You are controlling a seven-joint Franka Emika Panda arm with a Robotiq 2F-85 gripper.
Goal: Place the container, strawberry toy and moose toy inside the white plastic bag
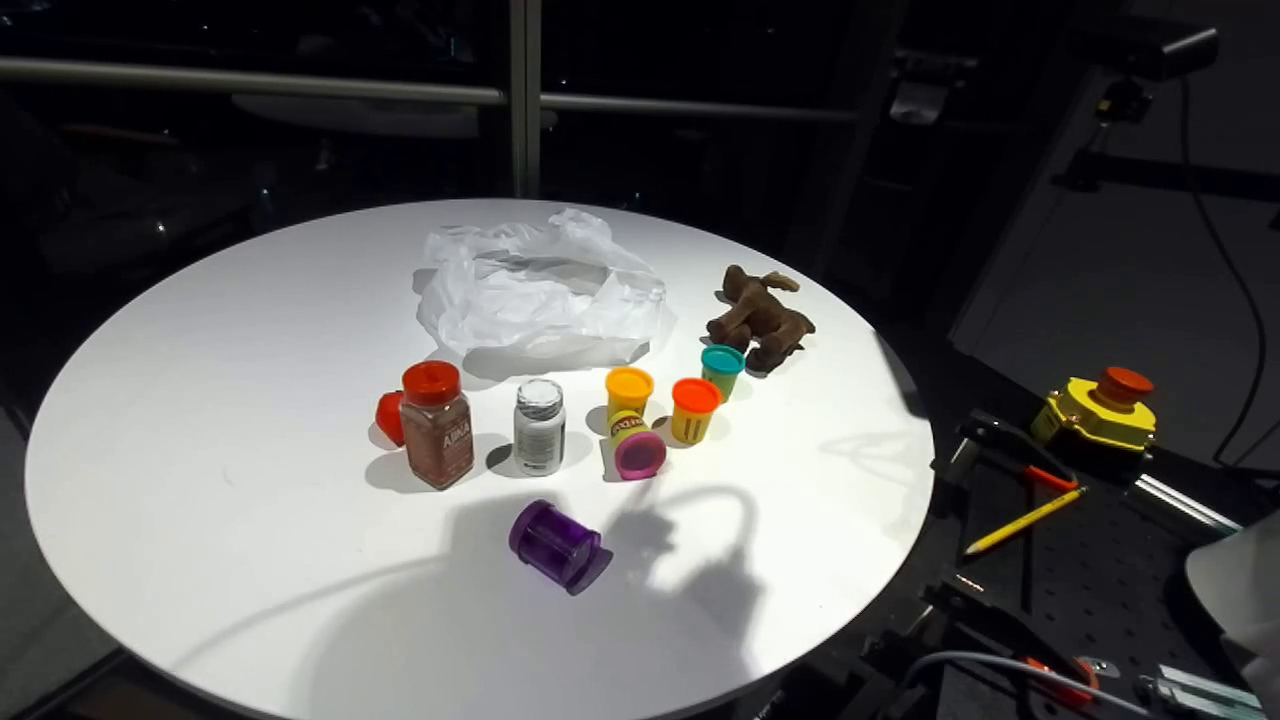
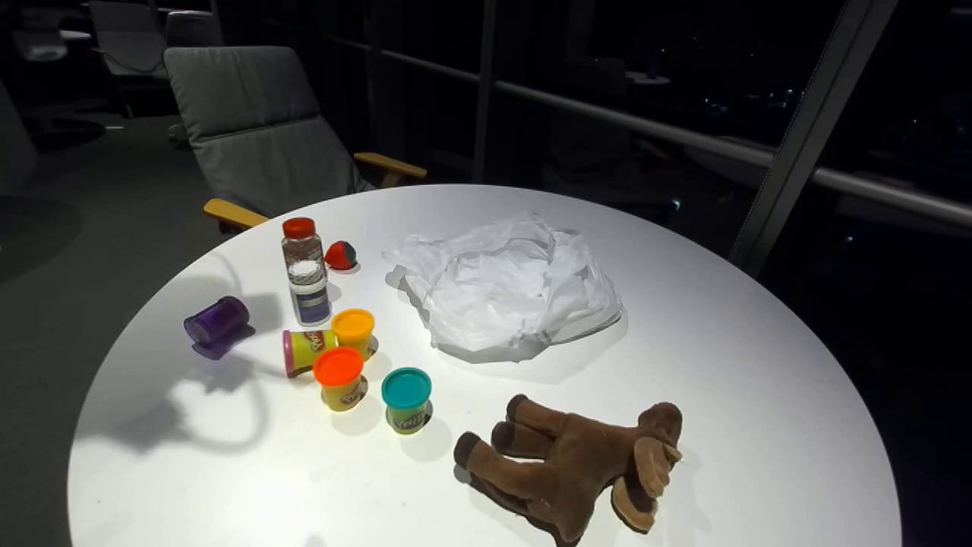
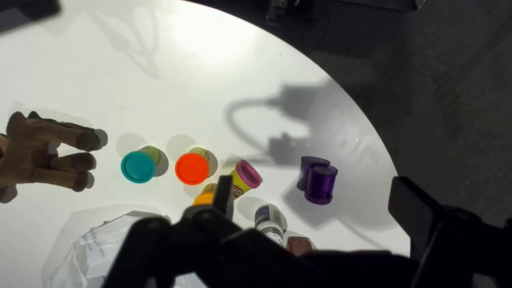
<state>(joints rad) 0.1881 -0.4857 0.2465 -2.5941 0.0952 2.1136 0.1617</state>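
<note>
Hovers with black two-fingered gripper spread wide, framing purple cylindrical plastic container right of wrist-view centre; brown plush moose far left, white plastic bag lower left; red strawberry toy centre-left in an exterior view!

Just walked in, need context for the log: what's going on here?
The robot's open gripper is above the table, holding nothing. The job is to put a container, the toy strawberry and the toy moose in the white bag. Both toys lie on the table, outside the bag. The purple container is also out, lying on its side; in the wrist view it shows within the gripper's opening, so it's probably the container meant.
</note>
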